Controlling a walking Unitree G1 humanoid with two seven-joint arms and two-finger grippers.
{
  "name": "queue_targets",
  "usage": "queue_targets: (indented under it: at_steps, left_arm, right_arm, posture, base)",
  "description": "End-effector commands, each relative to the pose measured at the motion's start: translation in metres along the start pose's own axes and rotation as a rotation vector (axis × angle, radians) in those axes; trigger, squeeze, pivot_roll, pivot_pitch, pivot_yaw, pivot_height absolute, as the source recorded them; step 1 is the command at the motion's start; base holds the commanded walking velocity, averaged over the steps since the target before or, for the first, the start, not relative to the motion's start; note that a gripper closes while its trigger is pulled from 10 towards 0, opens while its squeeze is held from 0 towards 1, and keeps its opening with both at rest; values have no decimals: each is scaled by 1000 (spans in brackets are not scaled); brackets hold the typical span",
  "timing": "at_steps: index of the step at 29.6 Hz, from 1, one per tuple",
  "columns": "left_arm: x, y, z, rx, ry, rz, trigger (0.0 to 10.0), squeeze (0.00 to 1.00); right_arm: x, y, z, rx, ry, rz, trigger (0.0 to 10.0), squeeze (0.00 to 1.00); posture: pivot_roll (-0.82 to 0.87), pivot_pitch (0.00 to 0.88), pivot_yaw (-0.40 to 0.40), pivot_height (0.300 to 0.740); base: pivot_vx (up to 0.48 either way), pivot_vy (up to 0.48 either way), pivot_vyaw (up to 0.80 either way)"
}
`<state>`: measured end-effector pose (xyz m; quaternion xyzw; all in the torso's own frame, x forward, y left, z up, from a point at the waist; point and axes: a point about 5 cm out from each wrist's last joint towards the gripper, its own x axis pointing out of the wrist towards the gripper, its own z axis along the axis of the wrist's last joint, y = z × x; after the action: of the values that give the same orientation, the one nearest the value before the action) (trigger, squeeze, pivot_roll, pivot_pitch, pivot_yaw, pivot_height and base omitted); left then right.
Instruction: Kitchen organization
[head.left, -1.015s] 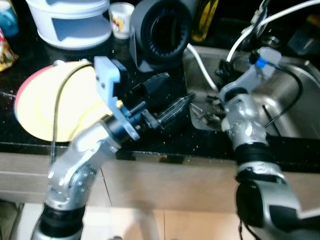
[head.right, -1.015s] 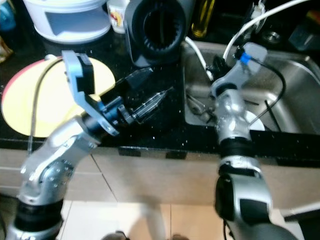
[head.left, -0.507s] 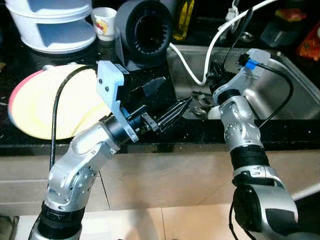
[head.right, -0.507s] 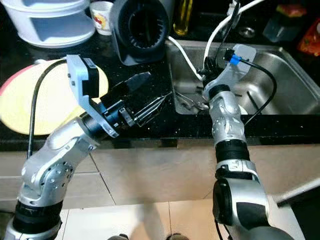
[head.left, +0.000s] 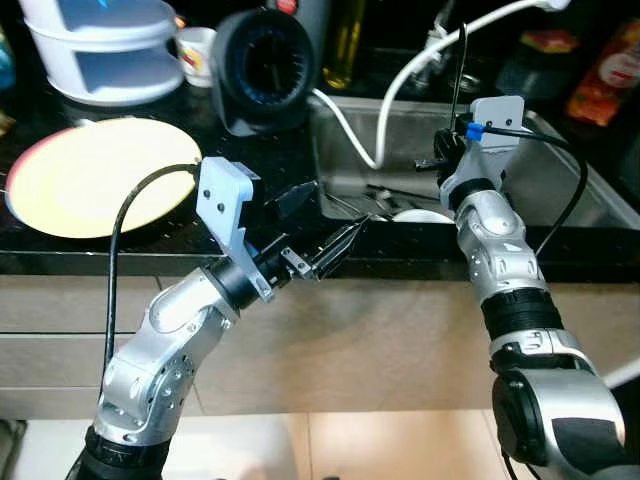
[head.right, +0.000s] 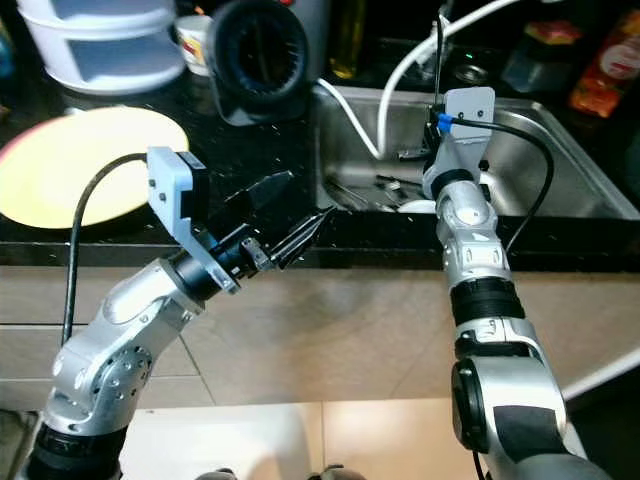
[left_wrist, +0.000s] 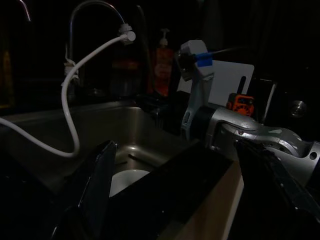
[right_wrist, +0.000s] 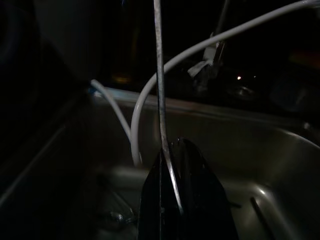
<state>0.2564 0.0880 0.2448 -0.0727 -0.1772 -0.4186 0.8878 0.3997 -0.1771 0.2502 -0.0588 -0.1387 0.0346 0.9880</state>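
My right gripper (head.left: 438, 163) hangs over the steel sink (head.left: 560, 140), shut on a thin metal utensil handle (head.left: 457, 75) that stands upright; the right wrist view shows the handle (right_wrist: 159, 90) pinched between the black fingers (right_wrist: 195, 200). Its lower end is hidden. In the sink lie a white dish (head.left: 420, 214) and several loose metal utensils (head.left: 365, 192). My left gripper (head.left: 338, 207) is open and holds nothing, level with the front edge of the black counter (head.left: 150, 255), left of the sink. A yellow plate with a red rim (head.left: 100, 175) lies on the counter at the left.
A white hose (head.left: 395, 90) loops from the tap into the sink. At the back of the counter stand a black round appliance (head.left: 260, 65), a white stacked container (head.left: 100, 50), a small cup (head.left: 197, 50) and an oil bottle (head.left: 345, 40). Bottles and packets stand behind the sink.
The camera has pulled back and now shows more of the cabinet front. My left gripper has come back from over the counter to its front edge. The right gripper stays over the sink.
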Motion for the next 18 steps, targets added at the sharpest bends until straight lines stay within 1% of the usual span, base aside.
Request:
queue_targets:
  at_steps: [1, 2, 5, 9, 14, 15, 18]
  left_arm:
    - [-4, -2, -6, -5, 19, 19, 10000, 0]
    - [-4, -2, -6, -5, 19, 19, 10000, 0]
    - [-13, -1, -14, -4, 51, 44, 10000, 0]
    - [-22, 3, -18, 9, 84, 86, 10000, 0]
    - [-25, 6, -16, 20, 81, 121, 10000, 0]
    - [-26, 8, -14, 18, 70, 144, 10000, 0]
    - [-27, 8, -14, 8, 60, 149, 10000, 0]
  right_arm:
    - [6, 7, 6, -42, 1, 19, 10000, 0]
    - [6, 7, 6, -42, 1, 19, 10000, 0]
    - [10, 13, 7, -73, 11, 33, 10000, 0]
    - [10, 19, 6, -70, 20, 49, 10000, 0]
    - [10, 23, 4, -68, 25, 57, 10000, 0]
    - [10, 25, 2, -66, 31, 63, 10000, 0]
    - [10, 26, 1, -63, 33, 65, 10000, 0]
  posture:
    - [193, 155, -121, 740]
    - [193, 155, -121, 740]
    - [199, 166, -126, 740]
    - [204, 179, -132, 740]
    - [209, 191, -138, 740]
    - [210, 195, -140, 740]
    - [211, 196, -140, 740]
  base:
    - [0, 0, 0]
    - [0, 0, 0]
    - [0, 0, 0]
    - [0, 0, 0]
    - [0, -455, 0]
    - [0, 0, 0]
    - [0, 0, 0]
